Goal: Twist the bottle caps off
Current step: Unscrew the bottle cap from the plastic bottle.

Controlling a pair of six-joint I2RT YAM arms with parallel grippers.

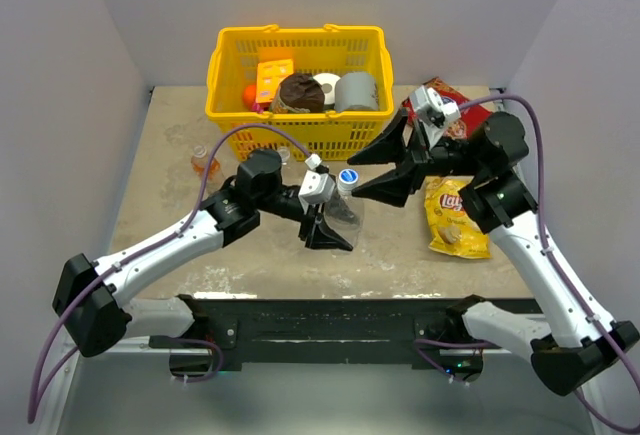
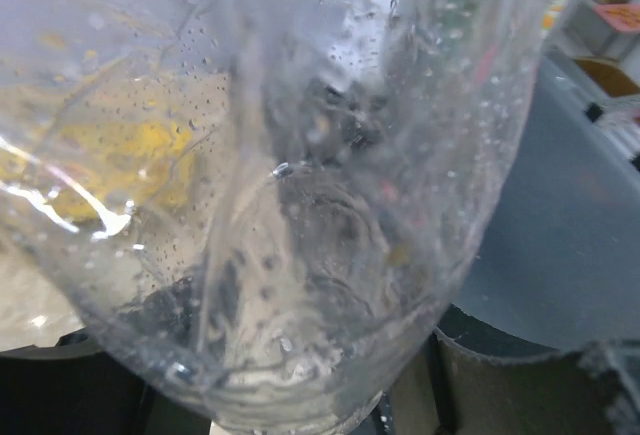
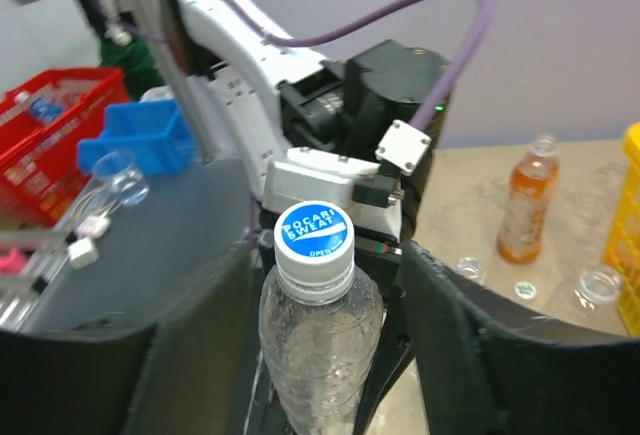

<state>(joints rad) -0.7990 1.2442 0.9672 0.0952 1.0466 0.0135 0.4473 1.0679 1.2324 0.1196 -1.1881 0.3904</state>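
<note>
My left gripper [image 1: 327, 227] is shut on a clear bottle [image 1: 346, 209] and holds it above the table's middle. The bottle's wet wall [image 2: 300, 205] fills the left wrist view and the dark fingers show at the bottom, on both sides of it. Its white cap with a blue face [image 3: 313, 235] sits on the neck. My right gripper [image 3: 330, 265] is open, with one dark finger [image 3: 190, 355] on each side of the cap and a gap to both. An orange drink bottle [image 3: 525, 210] stands at the far left [image 1: 205, 162] with a bare neck. A loose cap [image 3: 525, 290] lies near it.
A yellow basket [image 1: 230, 105] with rolls and a can stands at the back. A yellow chips bag [image 1: 455, 217] and a red bag [image 1: 452, 105] lie on the right. Two clear open bottle necks [image 3: 468, 270] [image 3: 600, 285] show near the orange bottle.
</note>
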